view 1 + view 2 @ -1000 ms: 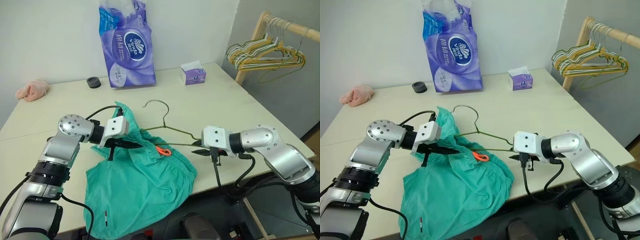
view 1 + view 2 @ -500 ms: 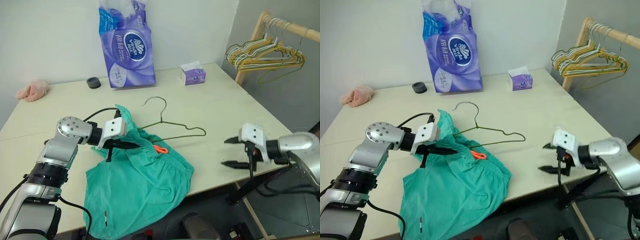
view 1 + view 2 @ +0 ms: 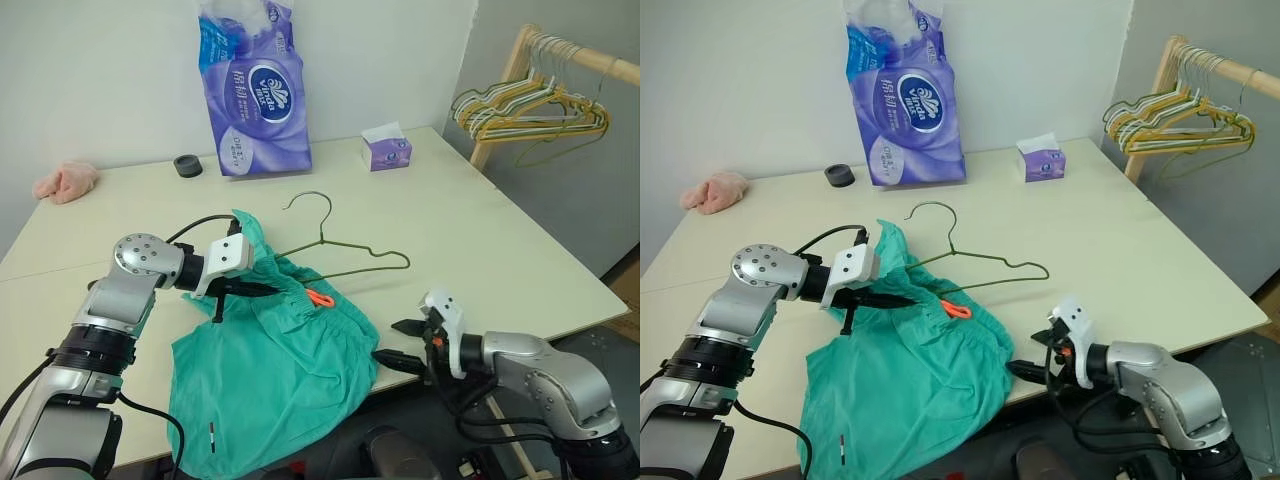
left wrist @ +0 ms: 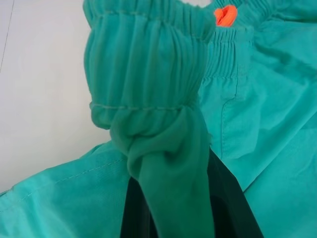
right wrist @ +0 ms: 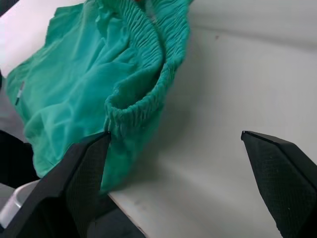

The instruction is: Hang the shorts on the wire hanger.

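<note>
Beige table (image 3: 470,215) carries everything. Teal shorts (image 3: 275,375) lie at the near edge, legs spilling over it toward us, waistband bunched up top. We see our left arm reaching in from the left; left gripper (image 3: 255,289) is pressed together on a fold of waistband, cloth pinched between the black fingers (image 4: 225,191) in the wrist view. Right gripper (image 3: 405,342) sits low at the near edge, just beside the shorts' right corner, jaws spread wide, nothing in them. Hanger (image 3: 345,255) lies with its left end inside the shorts' waistband, hook toward the tissue pack (image 3: 250,85), lower bar running into the waistband by the orange tag (image 3: 320,298).

Changes: a second ago our right gripper was nearly closed at the hanger's right end; now it has let go, dropped down and back toward the edge, and the hanger rests free, shifted slightly. Left grip unchanged.

We judge the right is switching to grab the waistband's other side; hanging already under way.
</note>
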Motion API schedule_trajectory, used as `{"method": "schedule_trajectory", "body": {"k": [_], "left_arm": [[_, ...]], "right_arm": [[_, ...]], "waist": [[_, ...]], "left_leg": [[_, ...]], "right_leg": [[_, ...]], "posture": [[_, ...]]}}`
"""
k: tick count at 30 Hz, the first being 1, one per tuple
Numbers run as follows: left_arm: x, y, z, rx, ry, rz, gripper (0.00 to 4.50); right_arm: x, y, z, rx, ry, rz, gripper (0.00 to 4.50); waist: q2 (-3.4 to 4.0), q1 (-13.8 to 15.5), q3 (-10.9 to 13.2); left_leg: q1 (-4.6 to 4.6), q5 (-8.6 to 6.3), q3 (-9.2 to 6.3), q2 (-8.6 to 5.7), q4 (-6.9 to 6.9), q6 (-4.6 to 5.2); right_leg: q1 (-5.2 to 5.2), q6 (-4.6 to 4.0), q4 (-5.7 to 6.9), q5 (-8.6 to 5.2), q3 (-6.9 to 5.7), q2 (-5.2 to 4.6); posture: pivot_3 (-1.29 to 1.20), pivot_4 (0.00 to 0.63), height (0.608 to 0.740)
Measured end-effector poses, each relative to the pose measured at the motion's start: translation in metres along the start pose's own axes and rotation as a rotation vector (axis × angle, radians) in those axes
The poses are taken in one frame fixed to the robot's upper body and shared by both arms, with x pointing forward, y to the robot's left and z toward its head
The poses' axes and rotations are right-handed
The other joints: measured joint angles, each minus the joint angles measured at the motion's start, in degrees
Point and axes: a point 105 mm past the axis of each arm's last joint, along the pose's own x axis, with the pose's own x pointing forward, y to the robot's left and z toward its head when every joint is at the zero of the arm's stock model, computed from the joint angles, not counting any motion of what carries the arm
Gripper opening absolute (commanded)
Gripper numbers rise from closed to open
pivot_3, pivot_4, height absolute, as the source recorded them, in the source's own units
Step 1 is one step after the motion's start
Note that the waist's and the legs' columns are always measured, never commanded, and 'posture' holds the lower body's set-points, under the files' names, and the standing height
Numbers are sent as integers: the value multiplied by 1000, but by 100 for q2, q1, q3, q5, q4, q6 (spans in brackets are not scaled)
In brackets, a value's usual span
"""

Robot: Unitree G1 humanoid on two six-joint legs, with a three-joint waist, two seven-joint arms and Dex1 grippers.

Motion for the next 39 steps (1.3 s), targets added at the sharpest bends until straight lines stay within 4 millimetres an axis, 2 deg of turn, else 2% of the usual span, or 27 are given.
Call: {"method": "schedule_trajectory", "body": {"k": [3, 8, 15, 21, 24, 27, 33, 36, 39], "left_arm": [[0, 0, 0, 1, 0, 3, 0], [0, 2, 2, 8, 0, 17, 0], [-2, 2, 3, 17, 6, 20, 0], [-2, 2, 3, 17, 6, 22, 0], [-2, 2, 3, 17, 6, 23, 0], [-2, 2, 3, 18, 6, 28, 0], [-2, 4, 3, 20, 5, 39, 0], [-2, 4, 3, 21, 5, 40, 0], [-2, 4, 3, 21, 5, 43, 0]], "right_arm": [[4, 5, 1, 25, -4, 25, 3946], [9, 16, -1, 95, 7, 92, 2326], [0, 14, -8, 133, 61, 92, 2326], [6, 20, -3, 156, 55, 113, 2326], [5, 18, -4, 148, 60, 95, 2850], [7, 14, -3, 146, 59, 52, 3834], [15, 16, 0, 137, 70, 34, 3834], [19, 18, -5, 123, 97, 30, 3232], [20, 18, -7, 96, 108, 26, 2222]], "waist": [[0, 2, -1], [0, 13, -1], [0, 17, -1], [0, 21, -1], [0, 32, -1], [0, 41, -1], [0, 43, -1], [0, 50, -1], [0, 51, -1]], "left_leg": [[0, 0, -1, 0, 0, 0], [0, 0, -1, 0, 0, 0], [0, 0, -1, 0, -1, 1], [0, 0, 0, 0, -1, 1], [0, 0, -1, 0, -1, 1], [0, 0, -1, 0, -1, 1], [-1, 0, -1, 0, -2, 1], [-1, 0, 0, 0, -2, 1], [-1, 0, 0, 0, -2, 1]], "right_leg": [[0, 0, 0, 0, -2, 0], [0, 0, 1, 0, -1, 0], [0, 6, 0, -4, -2, 0], [0, 6, -1, -3, 0, 0], [0, 6, 0, -4, -1, 0], [-1, 6, 1, -4, -1, 1], [-2, 6, 0, -3, 0, 1], [-2, 9, 0, -5, 0, 1], [-2, 9, 0, -5, 0, 1]], "posture": [[-333, 25, 740], [-325, 26, 740], [-325, 29, 740], [-324, 32, 740], [-323, 32, 740], [-326, 32, 740], [-325, 32, 740], [-320, 31, 740], [-318, 29, 740]]}}
